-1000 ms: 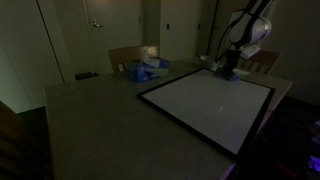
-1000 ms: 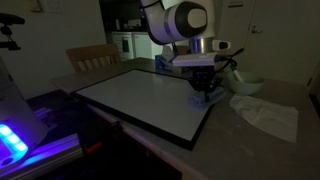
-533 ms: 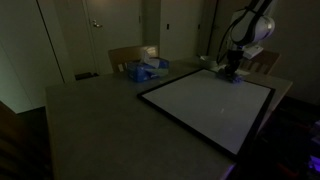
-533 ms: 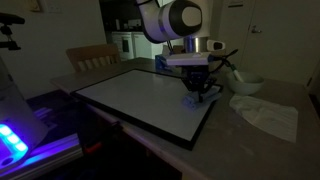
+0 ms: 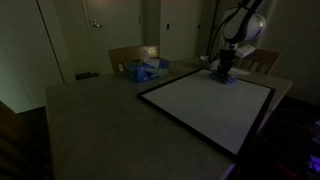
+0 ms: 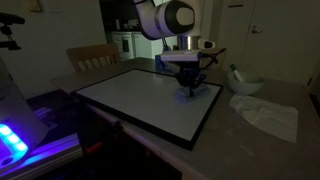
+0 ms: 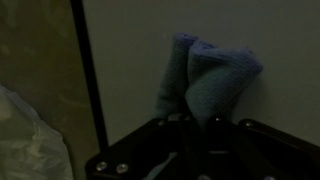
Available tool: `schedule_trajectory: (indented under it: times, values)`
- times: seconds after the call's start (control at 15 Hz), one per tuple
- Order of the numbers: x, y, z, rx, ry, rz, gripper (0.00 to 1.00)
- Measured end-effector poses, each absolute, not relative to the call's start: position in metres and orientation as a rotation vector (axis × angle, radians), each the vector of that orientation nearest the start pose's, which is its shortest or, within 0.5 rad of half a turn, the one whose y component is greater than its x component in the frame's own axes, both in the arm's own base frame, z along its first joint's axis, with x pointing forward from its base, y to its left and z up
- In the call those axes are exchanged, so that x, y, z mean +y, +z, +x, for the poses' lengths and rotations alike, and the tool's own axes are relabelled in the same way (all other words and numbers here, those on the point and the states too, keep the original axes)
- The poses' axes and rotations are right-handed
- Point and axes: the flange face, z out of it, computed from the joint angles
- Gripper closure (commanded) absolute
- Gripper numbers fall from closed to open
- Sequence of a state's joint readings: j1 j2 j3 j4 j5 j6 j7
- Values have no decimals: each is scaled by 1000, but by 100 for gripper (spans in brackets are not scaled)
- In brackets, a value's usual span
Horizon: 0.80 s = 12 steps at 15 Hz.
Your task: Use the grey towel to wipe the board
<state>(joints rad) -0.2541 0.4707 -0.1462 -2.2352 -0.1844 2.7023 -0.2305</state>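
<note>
The board lies flat on the table, white with a thin black frame, and shows in both exterior views. My gripper stands over the board's far corner, pointing down. It is shut on the grey towel, which is pressed onto the white surface. In the wrist view the towel sticks out bunched from between my fingers, just beside the board's black frame. The gripper itself is dark at the bottom of that view.
A crumpled white cloth and a bowl lie on the table beside the board. A bluish tissue box sits near a chair at the table's far side. A blue-lit device stands off the table's edge.
My gripper has slid the towel across the board, along its edge and away from the white cloth. The grip has stayed shut.
</note>
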Motion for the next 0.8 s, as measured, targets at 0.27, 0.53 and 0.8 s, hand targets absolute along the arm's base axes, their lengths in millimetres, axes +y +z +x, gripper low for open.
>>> schedule_trajectory:
  times: [0.27,0.53,0.8]
  values:
    - [-204,159,502,-4,99,-3269,98]
    - [-197,160,506,-86,102,-3289,98]
    - [-165,159,518,-263,92,-3321,98]
